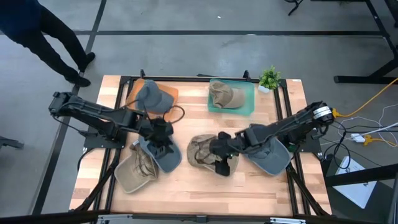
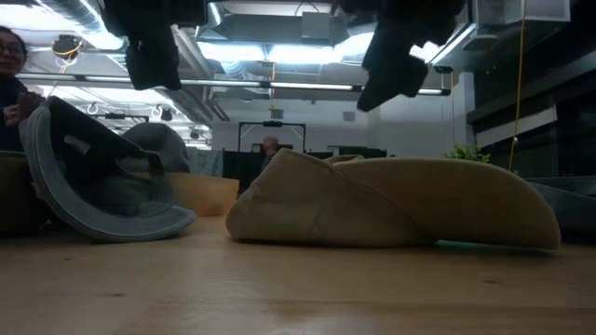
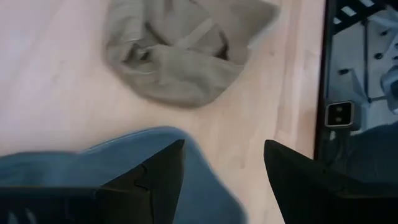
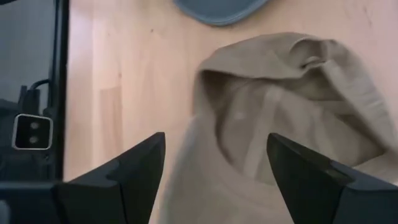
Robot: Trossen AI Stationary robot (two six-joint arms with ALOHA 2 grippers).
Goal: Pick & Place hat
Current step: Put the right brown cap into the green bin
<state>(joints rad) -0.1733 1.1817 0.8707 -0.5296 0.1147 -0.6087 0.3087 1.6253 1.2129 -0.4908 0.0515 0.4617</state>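
A tan hat lies crumpled on the table's middle, resting on its side. My right gripper hovers open above its near right part; in the right wrist view the hat shows between and beyond the fingers. A blue-grey hat lies left of it, brim tipped up. My left gripper hangs open just above this hat, clear of it in the low view. Neither gripper holds anything.
Another tan hat lies near left, and a blue-grey one under my right arm. A grey cap sits on an orange mat far left, a tan cap on a green mat far right, beside a small plant. A person stands beyond the table's far left corner.
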